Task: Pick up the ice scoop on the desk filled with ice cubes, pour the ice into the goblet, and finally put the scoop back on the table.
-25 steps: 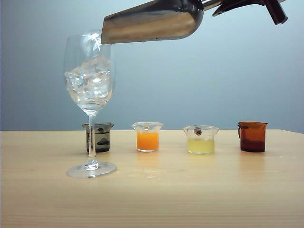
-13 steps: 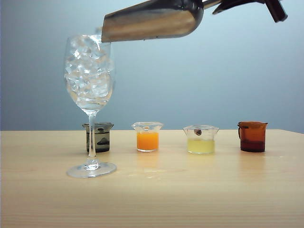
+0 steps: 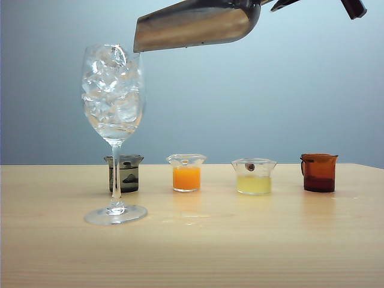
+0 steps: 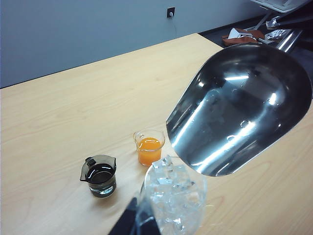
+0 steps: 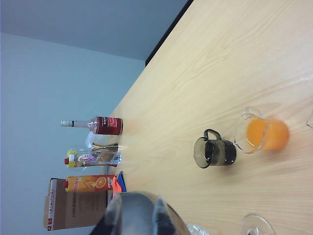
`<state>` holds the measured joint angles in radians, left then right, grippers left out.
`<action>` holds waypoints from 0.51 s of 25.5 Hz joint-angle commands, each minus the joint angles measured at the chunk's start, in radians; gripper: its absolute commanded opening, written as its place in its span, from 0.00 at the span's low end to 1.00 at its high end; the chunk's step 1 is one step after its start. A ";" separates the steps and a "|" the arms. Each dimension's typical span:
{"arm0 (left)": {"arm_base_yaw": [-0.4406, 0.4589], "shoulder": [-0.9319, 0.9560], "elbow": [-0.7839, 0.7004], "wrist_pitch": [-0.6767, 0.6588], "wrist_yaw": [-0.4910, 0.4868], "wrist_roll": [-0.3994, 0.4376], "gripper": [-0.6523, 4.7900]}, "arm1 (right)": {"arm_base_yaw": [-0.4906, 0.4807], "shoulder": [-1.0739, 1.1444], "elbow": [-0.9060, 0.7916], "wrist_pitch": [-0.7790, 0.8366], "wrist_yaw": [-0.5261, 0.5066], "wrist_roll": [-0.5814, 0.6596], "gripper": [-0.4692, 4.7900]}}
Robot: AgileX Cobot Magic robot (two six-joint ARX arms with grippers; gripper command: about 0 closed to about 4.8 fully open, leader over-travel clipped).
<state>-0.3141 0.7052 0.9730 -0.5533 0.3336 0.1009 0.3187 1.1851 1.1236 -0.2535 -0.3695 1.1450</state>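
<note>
Four small beakers stand in a row under the scoop [image 3: 195, 24], and they are what you have to clear. The scoop hangs high over the desk [image 3: 240, 252]. Its long axis runs across the exterior view, with the mouth tipped slightly down toward the goblet [image 3: 113, 96] and the handle rising to the upper right. There the right gripper [image 3: 318, 5] sits at the frame's top edge, mostly cut off. I judge it clamped on the handle, since nothing else holds the scoop up.

The left wrist view shows the bowl bare, with only droplets, and the ice [image 3: 113, 90] is heaped to the goblet's rim. The pour looks done, so setting the scoop down is what remains.

The scoop's lip is just above and to the right of the rim, not touching. Back it away from the glass before you lower it, because a brush could topple that tall stem.

Below are the dark beaker [image 3: 124, 173], partly behind the stem, then the orange one [image 3: 186, 173], the yellow one [image 3: 254, 176] and the brown one [image 3: 318, 172]. The bare wood in front of them, right of the goblet's foot, looks like the safest landing.

Both dark fingers of the left gripper [image 4: 128, 223] show, close by the goblet. They are shut together.
</note>
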 commanded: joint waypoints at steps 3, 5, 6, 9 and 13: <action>0.001 -0.002 0.005 0.008 0.007 0.004 0.11 | 0.000 -0.009 0.005 0.022 -0.008 -0.002 0.08; 0.001 -0.002 0.005 0.008 0.007 0.004 0.11 | -0.002 -0.014 0.005 0.019 -0.014 -0.002 0.08; 0.001 -0.002 0.005 0.008 0.007 0.004 0.11 | -0.004 -0.016 0.005 0.018 -0.014 -0.002 0.08; 0.001 -0.002 0.005 0.009 0.007 0.005 0.11 | -0.025 -0.037 0.005 0.010 -0.029 -0.002 0.08; 0.001 -0.002 0.005 0.009 0.007 0.005 0.11 | -0.095 -0.073 0.007 -0.084 -0.072 -0.037 0.08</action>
<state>-0.3141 0.7052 0.9730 -0.5541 0.3336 0.1013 0.2413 1.1267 1.1244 -0.3145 -0.4217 1.1324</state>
